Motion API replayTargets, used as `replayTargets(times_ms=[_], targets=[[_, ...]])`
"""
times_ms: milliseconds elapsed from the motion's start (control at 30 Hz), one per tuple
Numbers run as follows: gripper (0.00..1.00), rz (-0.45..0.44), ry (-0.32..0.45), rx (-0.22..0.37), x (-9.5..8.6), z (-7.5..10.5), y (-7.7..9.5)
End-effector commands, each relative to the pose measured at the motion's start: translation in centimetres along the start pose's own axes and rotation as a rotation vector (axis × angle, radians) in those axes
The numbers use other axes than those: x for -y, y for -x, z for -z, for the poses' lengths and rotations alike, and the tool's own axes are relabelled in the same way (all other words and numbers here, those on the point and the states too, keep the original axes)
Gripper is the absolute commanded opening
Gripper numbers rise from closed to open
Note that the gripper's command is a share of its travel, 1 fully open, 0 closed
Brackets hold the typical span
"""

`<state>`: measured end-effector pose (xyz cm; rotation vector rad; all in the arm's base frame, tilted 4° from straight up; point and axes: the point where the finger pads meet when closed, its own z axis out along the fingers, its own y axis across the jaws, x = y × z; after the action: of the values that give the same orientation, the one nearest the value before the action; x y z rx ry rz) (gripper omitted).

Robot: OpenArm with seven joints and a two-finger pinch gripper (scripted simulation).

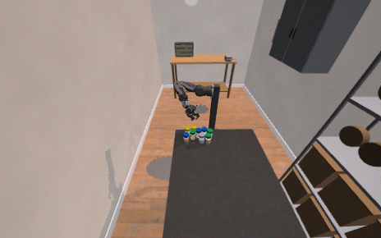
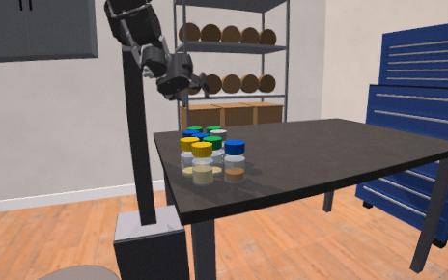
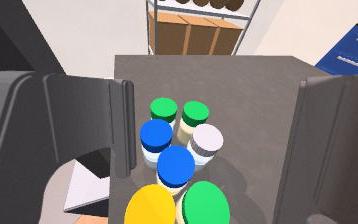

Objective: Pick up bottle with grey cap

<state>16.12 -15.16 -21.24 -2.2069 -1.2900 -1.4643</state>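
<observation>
End effector parted higher than and off to the side of grey-capped bottle

Top view: dark table runs down middle of wooden floor. Bottles clustered at far end, caps yellow, green, blue, one pale; all upright. Black post just behind them. Arm reaches left from post; gripper hangs above floor, apart from bottles, fingers part open, empty. Wooden bench at far wall.
</observation>
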Motion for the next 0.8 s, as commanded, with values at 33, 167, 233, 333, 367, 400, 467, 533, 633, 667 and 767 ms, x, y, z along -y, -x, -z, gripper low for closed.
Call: replayTargets(times_ms=[33, 167, 233, 333, 367, 400, 467, 533, 633, 667, 767], targets=[[0.45, 0.003, -0.011, -0.003, 0.1, 0.0, -0.1], [0.45, 0.042, -0.060, -0.034, 0.6, -0.6, -0.4], [0.45, 0.084, -0.116, -0.067, 1.1, -1.2, -0.8], [0.45, 0.146, -0.200, -0.117, 2.0, -2.0, -1.3], [0.45, 0.167, -0.228, -0.134, 2.2, -2.3, -1.5], [0.45, 0.188, -0.256, -0.150, 2.5, -2.6, -1.6], [0.45, 0.208, -0.284, -0.167, 2.8, -2.9, -1.8], [0.45, 0.208, -0.284, -0.167, 2.8, -2.9, -1.8], [0.45, 0.208, -0.284, -0.167, 2.8, -2.9, -1.8], [0.45, 0.208, -0.284, -0.167, 2.8, -2.9, -1.8], [0.45, 0.284, -0.354, -0.197, 3.2, -3.6, -2.0]])
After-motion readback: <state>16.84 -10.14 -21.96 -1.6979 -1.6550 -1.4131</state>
